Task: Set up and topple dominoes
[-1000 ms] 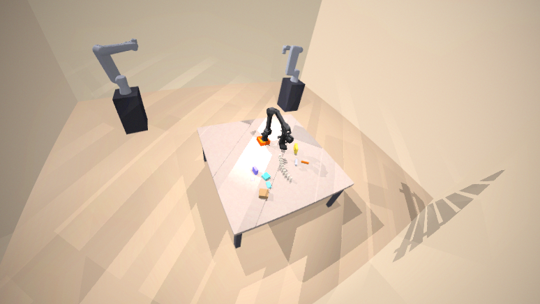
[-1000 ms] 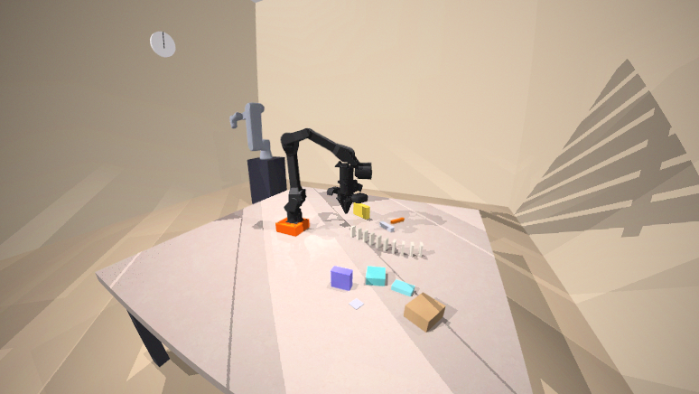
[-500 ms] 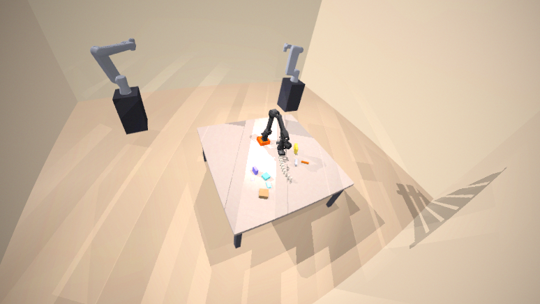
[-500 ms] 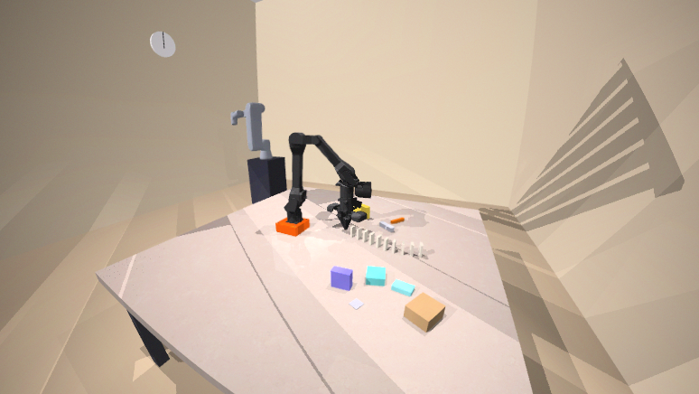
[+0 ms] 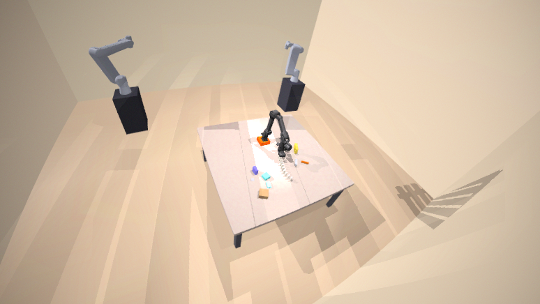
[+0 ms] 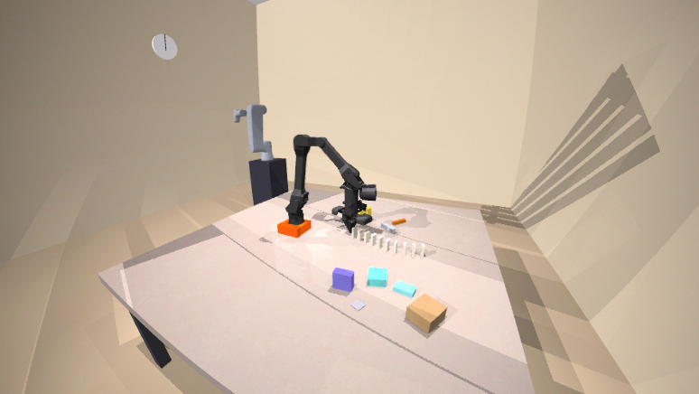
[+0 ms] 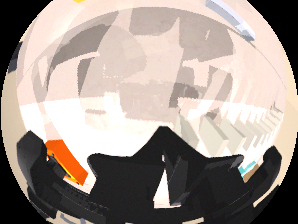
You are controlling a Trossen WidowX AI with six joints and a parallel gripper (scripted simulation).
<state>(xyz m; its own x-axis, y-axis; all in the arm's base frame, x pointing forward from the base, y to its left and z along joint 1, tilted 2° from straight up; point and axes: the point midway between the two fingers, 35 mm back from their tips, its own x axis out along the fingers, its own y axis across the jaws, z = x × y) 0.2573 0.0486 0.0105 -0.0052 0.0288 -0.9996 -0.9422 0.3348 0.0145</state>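
A curved row of several off-white dominoes (image 5: 290, 178) (image 6: 396, 246) (image 7: 215, 138) stands upright on the table, running away from the arm's base. My gripper (image 5: 281, 155) (image 6: 349, 230) (image 7: 163, 129) is shut and empty. It points down, with its tips low beside the end of the row nearest the arm's base. In the wrist view the nearest dominoes stand just to the right of the tips. Whether the tips touch the end domino I cannot tell. I see no loose domino apart from the row.
A yellow block (image 5: 296, 148) (image 6: 367, 211), a grey-blue piece (image 6: 388, 227) (image 7: 232, 20) and an orange bar (image 5: 305, 162) (image 6: 398, 221) lie on one side of the row. A purple block (image 6: 342, 279), two cyan blocks, a flat pale piece (image 6: 358, 304) and a tan box (image 6: 425, 313) are on the other.
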